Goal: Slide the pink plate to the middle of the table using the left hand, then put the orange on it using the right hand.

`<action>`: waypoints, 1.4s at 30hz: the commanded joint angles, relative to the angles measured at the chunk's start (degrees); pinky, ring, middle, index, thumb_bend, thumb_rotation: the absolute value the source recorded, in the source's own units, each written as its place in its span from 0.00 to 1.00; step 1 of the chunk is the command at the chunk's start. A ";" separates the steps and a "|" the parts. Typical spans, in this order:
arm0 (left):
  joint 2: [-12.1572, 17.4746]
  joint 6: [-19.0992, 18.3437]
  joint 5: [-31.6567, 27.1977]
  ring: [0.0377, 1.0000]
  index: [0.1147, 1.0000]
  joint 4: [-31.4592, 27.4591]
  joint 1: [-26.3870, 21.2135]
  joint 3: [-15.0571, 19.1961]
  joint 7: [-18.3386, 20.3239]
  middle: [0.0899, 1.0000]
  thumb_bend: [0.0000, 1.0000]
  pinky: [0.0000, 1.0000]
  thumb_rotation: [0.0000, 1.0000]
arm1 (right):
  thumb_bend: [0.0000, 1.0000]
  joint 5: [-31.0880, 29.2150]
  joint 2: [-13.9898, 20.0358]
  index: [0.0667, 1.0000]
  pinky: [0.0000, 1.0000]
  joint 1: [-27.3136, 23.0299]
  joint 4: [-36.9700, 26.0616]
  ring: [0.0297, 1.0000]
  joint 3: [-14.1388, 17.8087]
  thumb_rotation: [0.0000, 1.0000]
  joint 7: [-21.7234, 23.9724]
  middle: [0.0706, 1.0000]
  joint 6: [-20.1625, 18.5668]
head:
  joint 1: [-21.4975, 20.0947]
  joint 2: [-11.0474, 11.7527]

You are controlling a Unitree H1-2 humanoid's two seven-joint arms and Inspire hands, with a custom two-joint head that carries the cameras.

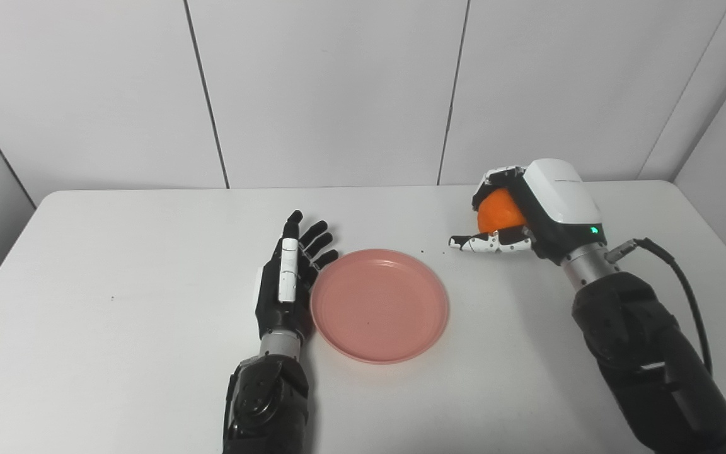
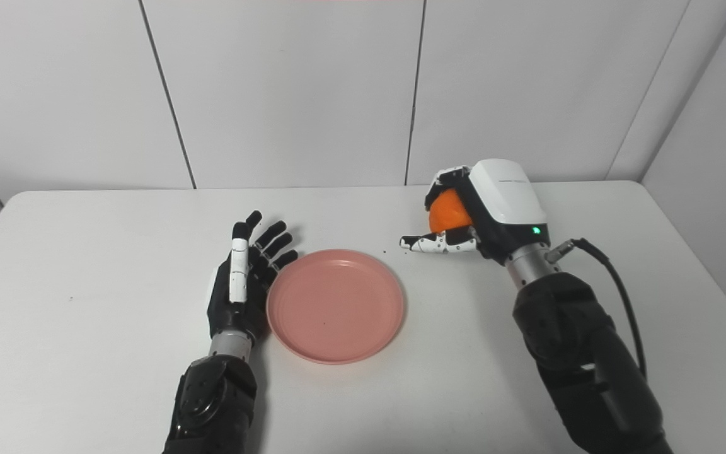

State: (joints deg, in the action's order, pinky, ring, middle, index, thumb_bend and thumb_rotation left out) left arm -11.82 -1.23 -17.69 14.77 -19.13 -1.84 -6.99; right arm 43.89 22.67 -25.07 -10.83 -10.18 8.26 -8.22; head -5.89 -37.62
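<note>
The right robot hand (image 1: pixel 530 214) is clamped on the orange (image 1: pixel 498 211), its fingers curled over the top and far side of the fruit and its thumb stretched out below it, pointing left just above the desk (image 1: pixel 117 302). The orange shows only partly between fingers and palm; it is held clear of the desk. A green light glows on the white back of this hand near the wrist, and a black cable loops out from the wrist along the forearm.

The left robot hand (image 2: pixel 240 284) holds nothing, its fingers spread apart and pointing away from the robot, palm side turned toward the pink plate (image 2: pixel 336 306). It lies low on the desk just beside the plate's left rim, touching it or nearly so.

The pink plate sits flat near the middle of the white desk, with nothing on it. The orange in the right hand is behind and to the right of the plate, apart from its rim. A few dark specks lie on the desk between them.
</note>
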 commanded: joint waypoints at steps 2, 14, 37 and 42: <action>-4.76 -1.10 -0.95 0.78 0.87 1.58 0.73 0.74 -0.25 0.76 0.83 0.71 0.77 | 0.61 0.58 -0.22 0.19 0.09 -3.13 -2.04 0.11 0.76 0.27 -0.84 0.13 0.61 | -0.02 0.04; -4.09 -1.11 -0.17 0.78 0.88 2.18 -0.21 0.35 -0.37 0.77 0.83 0.70 0.77 | 0.60 1.02 -4.97 0.17 0.09 -5.98 -3.58 0.11 -1.51 0.31 0.98 0.14 0.61 | 0.03 -0.02; -4.20 -1.08 0.85 0.76 0.87 2.19 0.25 0.60 -0.79 0.74 0.83 0.66 0.79 | 0.59 3.76 -9.60 0.31 0.18 -6.31 0.80 0.21 -8.85 0.36 1.33 0.24 2.29 | 0.00 -0.20; -4.43 -1.30 0.49 0.77 0.87 2.11 0.39 0.86 -0.94 0.75 0.83 0.68 0.79 | 0.59 4.05 -10.81 0.26 0.16 -6.95 2.45 0.18 -9.60 0.37 2.27 0.21 0.80 | 0.45 -0.22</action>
State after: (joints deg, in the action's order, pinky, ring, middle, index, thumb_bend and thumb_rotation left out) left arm -12.03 -1.22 -16.95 15.85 -20.01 -1.75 -7.00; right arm 47.76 12.63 -28.69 -7.76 -19.80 10.74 -8.05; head -5.45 -37.88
